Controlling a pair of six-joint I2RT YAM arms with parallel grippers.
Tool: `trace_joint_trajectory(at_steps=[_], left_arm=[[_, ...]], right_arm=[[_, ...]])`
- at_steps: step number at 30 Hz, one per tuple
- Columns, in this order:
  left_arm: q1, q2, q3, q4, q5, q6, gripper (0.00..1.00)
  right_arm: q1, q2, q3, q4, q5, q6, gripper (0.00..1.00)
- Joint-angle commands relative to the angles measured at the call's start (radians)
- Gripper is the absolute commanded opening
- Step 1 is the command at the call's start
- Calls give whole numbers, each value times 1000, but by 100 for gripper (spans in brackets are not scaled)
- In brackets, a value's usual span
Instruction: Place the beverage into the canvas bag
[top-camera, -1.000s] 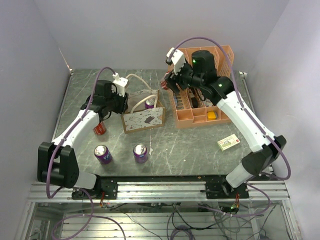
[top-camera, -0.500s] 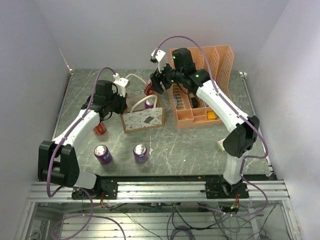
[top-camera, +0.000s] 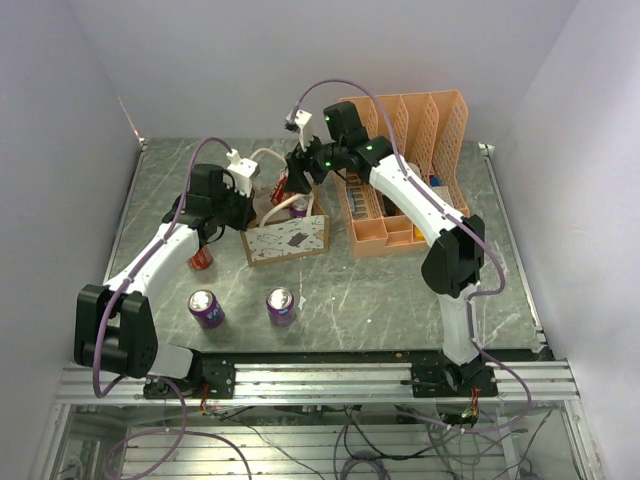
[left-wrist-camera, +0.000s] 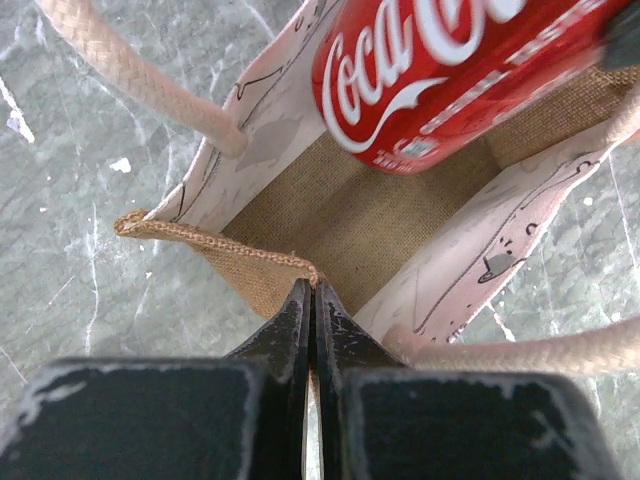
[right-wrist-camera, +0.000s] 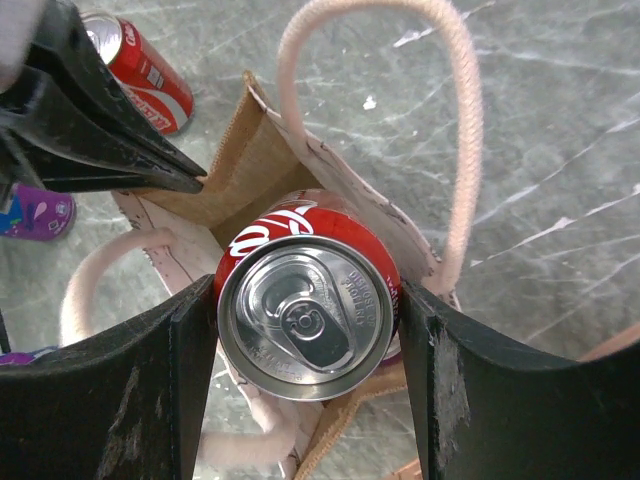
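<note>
The canvas bag (top-camera: 288, 238) stands open mid-table, brown-edged with cream rope handles; it also shows in the left wrist view (left-wrist-camera: 340, 215) and the right wrist view (right-wrist-camera: 255, 165). My right gripper (right-wrist-camera: 305, 325) is shut on a red Coca-Cola can (right-wrist-camera: 300, 300), holding it over the bag's mouth; the can shows in the top view (top-camera: 282, 187) and the left wrist view (left-wrist-camera: 440, 70). My left gripper (left-wrist-camera: 314, 288) is shut on the bag's left rim (left-wrist-camera: 220, 240), pinching the brown edge. A purple can top (top-camera: 299, 208) shows inside the bag.
Another red can (top-camera: 201, 258) lies left of the bag, also in the right wrist view (right-wrist-camera: 140, 68). Two purple cans (top-camera: 207, 307) (top-camera: 281, 304) stand near the front. An orange file organizer (top-camera: 400, 170) stands to the right of the bag.
My right arm has swung left from the organizer, carrying the red can to above the bag's opening. The left arm has held still on the bag's rim.
</note>
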Motion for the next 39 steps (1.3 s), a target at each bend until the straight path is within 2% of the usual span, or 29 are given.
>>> trace_joint_trajectory(at_steps=[1,11,26,33,36,39], left_arm=[[3,-26,-32,24,40,34,7],[4,-42,-44,30,44,34,7],[3,-45,-34,19,39,31,7],[3,-49,-36,17,36,33,7],[3,-49,-36,19,36,31,7],[3,-48,-35,19,38,30,7]], right_arm=[[7,28,56,29,-69,56,32],[73,64,-1,31,69,4,31],[84,50,-9,65,185,8,29],[128,52,-30,87,343,-1,27],[127,53,-24,86,325,1,28],[128,74,2,55,217,-10,29]])
